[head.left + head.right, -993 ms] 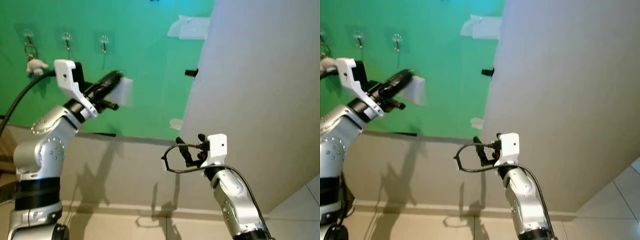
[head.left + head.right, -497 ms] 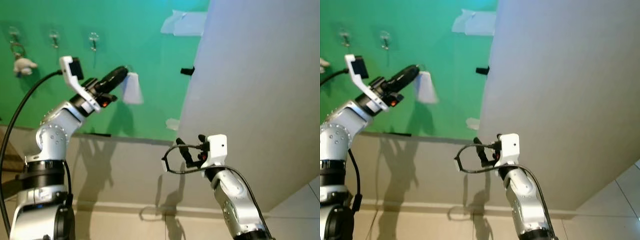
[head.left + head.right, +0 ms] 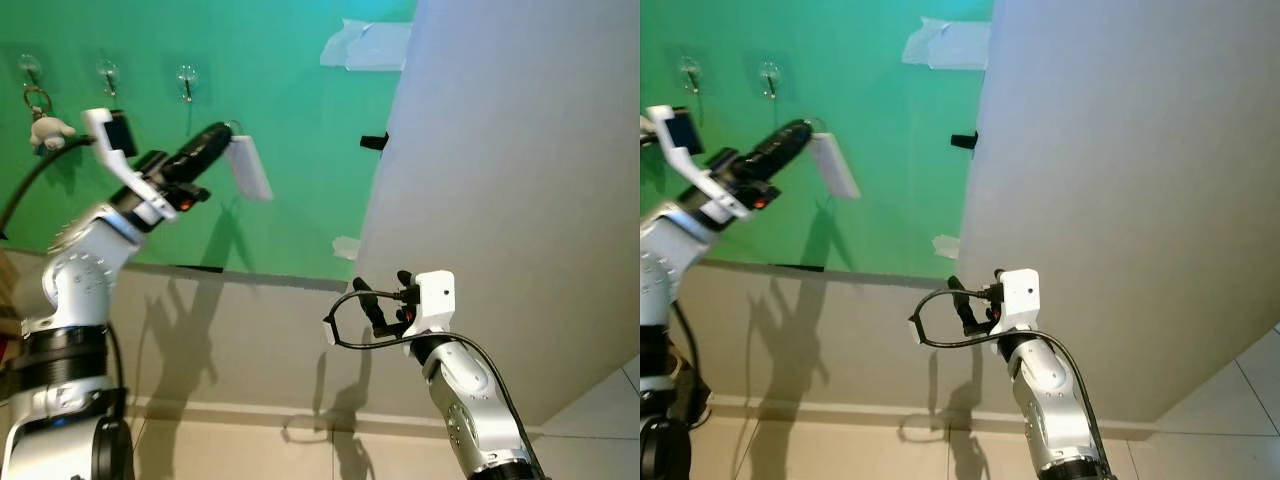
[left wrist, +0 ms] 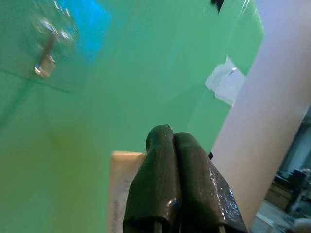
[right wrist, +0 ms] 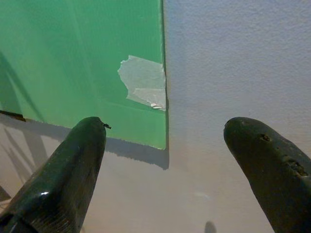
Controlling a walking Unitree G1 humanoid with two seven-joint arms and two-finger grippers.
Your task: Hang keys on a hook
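Against a green wall panel point(image 3: 290, 120) fitted with hooks point(image 3: 186, 82), the left hand point(image 3: 218, 135) is raised, fingers pinched closed on a white key tag point(image 3: 249, 167) just below the hooks. The right hand point(image 3: 380, 296) hangs low, fingers spread open.

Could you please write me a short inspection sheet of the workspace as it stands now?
Surface: green board fixed on a pale wall, tape patches at its edge.
Job's things: white tag held up near the board; row of clear hooks, the far-left one carrying a ring with a small plush charm.
Clutter: nothing seen.
Grippers: left gripper raised, fingers shut on the tag; right gripper low, open, idle.
Cables: black cable looped by the right wrist; another at the left arm.
Surroundings: tiled floor below.
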